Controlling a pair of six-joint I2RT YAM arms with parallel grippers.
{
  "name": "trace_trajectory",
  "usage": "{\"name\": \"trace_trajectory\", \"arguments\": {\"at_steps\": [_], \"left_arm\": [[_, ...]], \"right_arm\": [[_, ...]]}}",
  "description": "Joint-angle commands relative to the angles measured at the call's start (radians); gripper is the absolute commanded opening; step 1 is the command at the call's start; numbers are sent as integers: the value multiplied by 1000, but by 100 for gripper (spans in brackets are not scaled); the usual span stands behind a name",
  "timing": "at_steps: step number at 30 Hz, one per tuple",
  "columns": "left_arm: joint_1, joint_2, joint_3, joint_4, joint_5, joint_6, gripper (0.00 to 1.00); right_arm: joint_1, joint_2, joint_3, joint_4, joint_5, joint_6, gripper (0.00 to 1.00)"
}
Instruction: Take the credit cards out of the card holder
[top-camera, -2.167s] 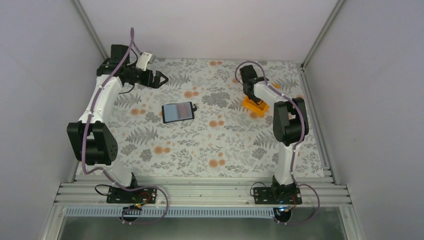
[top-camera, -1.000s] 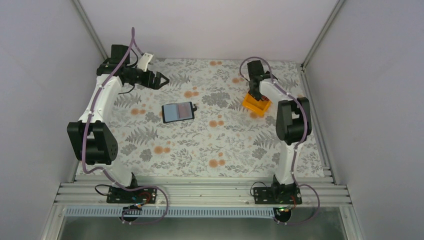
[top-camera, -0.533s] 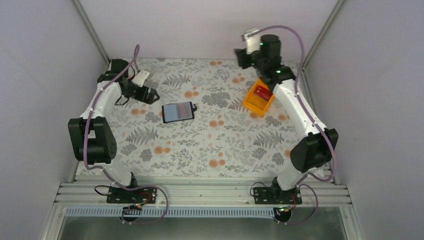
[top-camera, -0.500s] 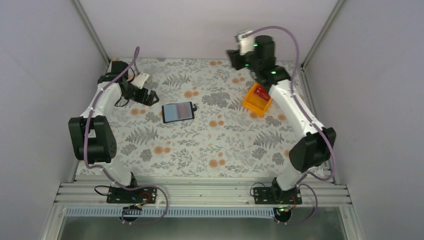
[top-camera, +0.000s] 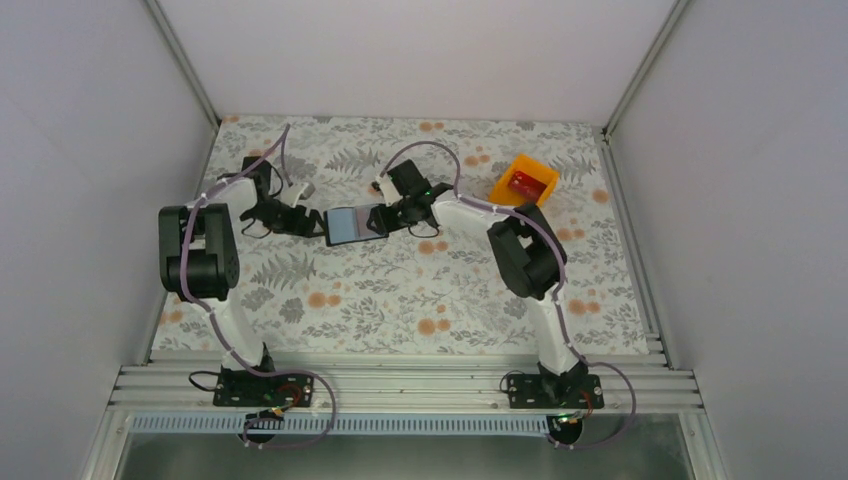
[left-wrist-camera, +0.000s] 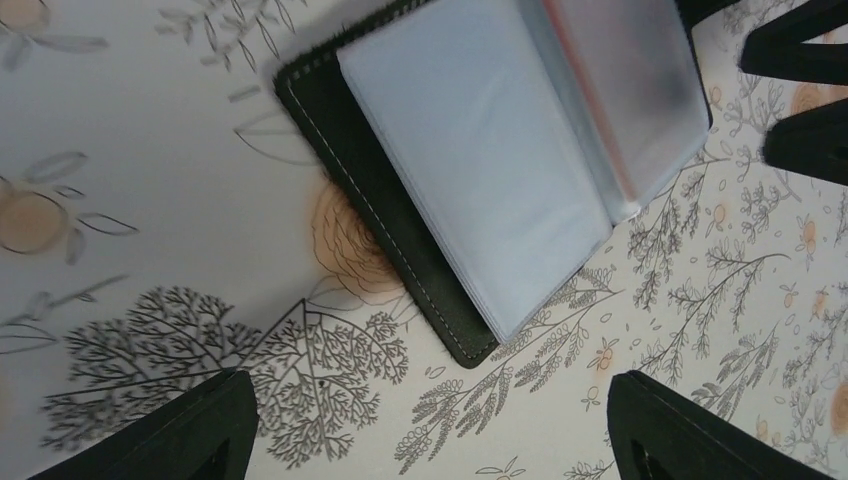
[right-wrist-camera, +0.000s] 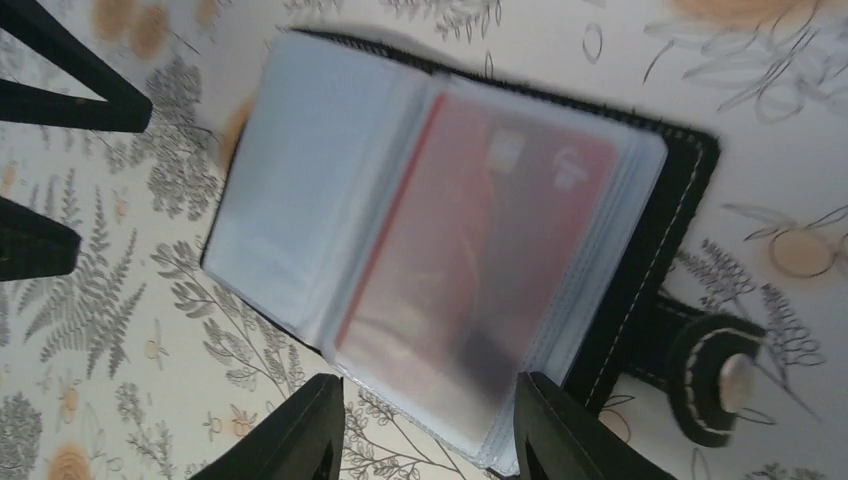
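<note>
One black bifold card holder (top-camera: 352, 223) lies open.
Left gripper (left-wrist-camera: 428, 380) wide open, right gripper (right-wrist-camera: 428, 380) half open; both empty.

The card holder (right-wrist-camera: 300, 190) lies open — a red credit card (right-wrist-camera: 470, 250) shows through a clear sleeve (right-wrist-camera: 600, 300).

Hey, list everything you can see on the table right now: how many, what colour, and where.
holder: one, black with grey-blue sleeves, lying open mid-table
card in holder: one visible, red, in a clear sleeve on the clasp side
bin: one, orange, far right of the table
cards in bin: red, count unclear, inside the bin
cloth: one, white with grey and orange floral print, covering the table
left end effector: one, black, open, at the holder's left edge
right end effector: one, black, open, at the holder's right edge
</note>
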Motion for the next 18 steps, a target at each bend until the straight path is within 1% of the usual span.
{"name": "trace_trajectory", "arguments": {"at_steps": [1, 5, 9, 14, 16, 18], "left_arm": [[3, 16, -37, 69, 65, -32, 86], [2, 47, -20, 49, 114, -28, 84], [2, 61, -22, 63, 130, -35, 84], [3, 82, -23, 73, 139, -46, 82], [3, 82, -27, 80, 143, -50, 82], [2, 86, -31, 86, 151, -54, 82]], "right_arm": [[11, 27, 58, 19, 19, 51, 45], [11, 93, 111, 7, 37, 51, 43], [12, 137, 153, -21, 35, 54, 38], [11, 149, 183, -54, 46, 47, 38], [12, 140, 175, -46, 62, 52, 43], [12, 144, 173, -43, 80, 56, 53]]}}
